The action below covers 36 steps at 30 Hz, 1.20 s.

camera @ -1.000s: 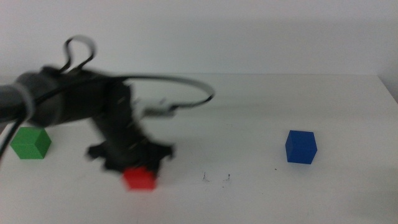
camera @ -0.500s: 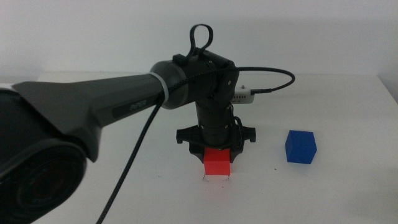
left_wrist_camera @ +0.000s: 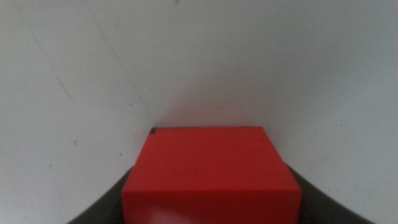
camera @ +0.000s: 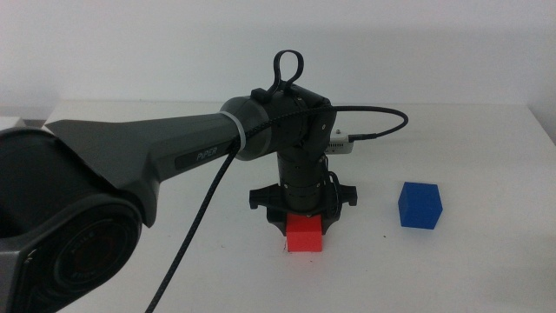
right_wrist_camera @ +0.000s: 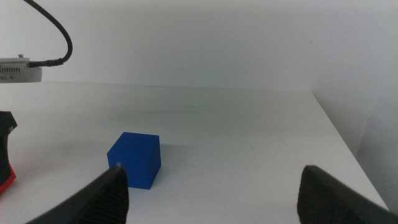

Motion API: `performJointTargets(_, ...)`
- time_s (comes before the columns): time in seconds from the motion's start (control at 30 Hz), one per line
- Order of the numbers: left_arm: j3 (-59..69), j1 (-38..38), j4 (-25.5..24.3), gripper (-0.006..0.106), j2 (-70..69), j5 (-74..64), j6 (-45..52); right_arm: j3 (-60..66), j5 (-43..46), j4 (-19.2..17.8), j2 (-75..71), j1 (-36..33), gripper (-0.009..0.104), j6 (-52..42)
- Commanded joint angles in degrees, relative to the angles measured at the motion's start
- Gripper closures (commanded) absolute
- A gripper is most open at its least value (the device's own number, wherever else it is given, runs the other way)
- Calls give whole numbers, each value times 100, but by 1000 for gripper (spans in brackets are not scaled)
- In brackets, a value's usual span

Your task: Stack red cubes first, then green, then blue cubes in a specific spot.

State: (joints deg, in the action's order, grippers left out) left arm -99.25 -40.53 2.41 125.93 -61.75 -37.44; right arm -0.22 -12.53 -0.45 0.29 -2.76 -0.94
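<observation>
My left gripper (camera: 305,224) is shut on the red cube (camera: 305,235) and holds it down at the white tabletop in the middle of the table. In the left wrist view the red cube (left_wrist_camera: 211,171) fills the space between the two dark jaws. A tiny dark tick (left_wrist_camera: 153,130) of the marked spot shows at its corner. The blue cube (camera: 420,205) sits on the table to the right, also in the right wrist view (right_wrist_camera: 135,159). My right gripper (right_wrist_camera: 217,199) is open and empty, near the blue cube, out of the middle view. The green cube is hidden.
The left arm's thick dark body (camera: 130,165) covers the table's left half. A small white box (camera: 339,143) with a black cable (camera: 382,130) lies behind the gripper. The table's right edge (right_wrist_camera: 339,134) runs beyond the blue cube.
The left arm has carried the red cube from the table's left to the middle. In the last half second it has lowered the cube slightly. The green cube is now covered by the arm.
</observation>
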Motion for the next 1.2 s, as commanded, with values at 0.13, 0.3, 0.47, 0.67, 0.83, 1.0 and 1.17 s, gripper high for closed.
performJointTargets(0.13,-21,-9,-43,21,57,121,12,22,56,-46,-29,45,2,-6)
performJointTargets(0.3,-32,72,-8,7,-287,-18,647,22,56,-46,-29,45,2,-6)
performJointTargets(0.47,83,401,-241,7,-1297,-255,1207,22,56,-46,-29,45,2,-6)
performJointTargets(0.67,1187,1589,-1132,7,-2675,-604,1624,22,56,-46,-29,45,2,-6)
performJointTargets(0.83,1846,3299,-770,7,-3066,-421,3006,22,56,-46,-29,45,2,-6)
performJointTargets(1.0,1859,4517,-597,7,-2739,-216,3530,22,56,-46,-29,45,2,-6)
performJointTargets(1.17,1859,5054,-482,7,-2353,91,3948,22,56,-46,-29,45,2,-6)
